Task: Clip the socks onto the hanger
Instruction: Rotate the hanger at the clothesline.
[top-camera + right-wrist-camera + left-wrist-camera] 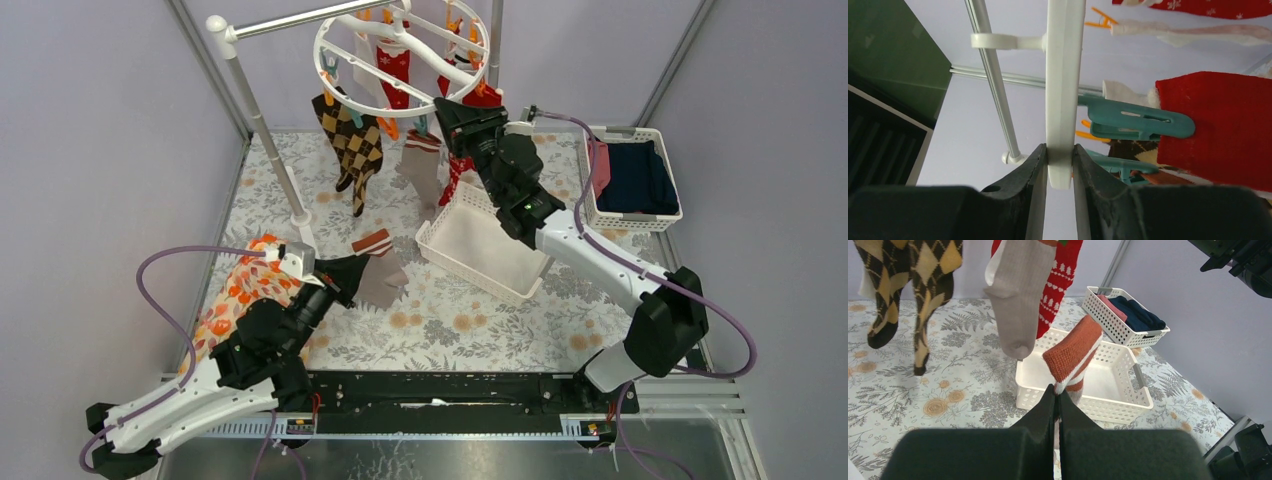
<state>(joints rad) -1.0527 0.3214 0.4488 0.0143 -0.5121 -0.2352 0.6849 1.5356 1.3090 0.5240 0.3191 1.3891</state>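
The round white hanger [400, 45] hangs at the back from a grey pole, with orange and teal clips. Brown argyle socks [352, 148], a red Christmas sock [396, 70] and a taupe sock [424, 165] hang from it. My right gripper [452, 108] is shut on the hanger's rim; in the right wrist view the white bar [1063, 90] sits between its jaws [1059, 155], next to a teal clip [1138, 120] holding a red sock [1218, 125]. My left gripper [352, 275] is shut on a taupe sock with a rust-and-white striped cuff [1073, 352], pinched at its edge [1058, 392] and lifted above the table.
A white slatted basket [440, 250] lies tilted mid-table. A second basket [598, 215] with navy and pink clothes stands at the right. An orange floral cloth [235, 295] lies at the left. The grey pole [268, 130] stands back left.
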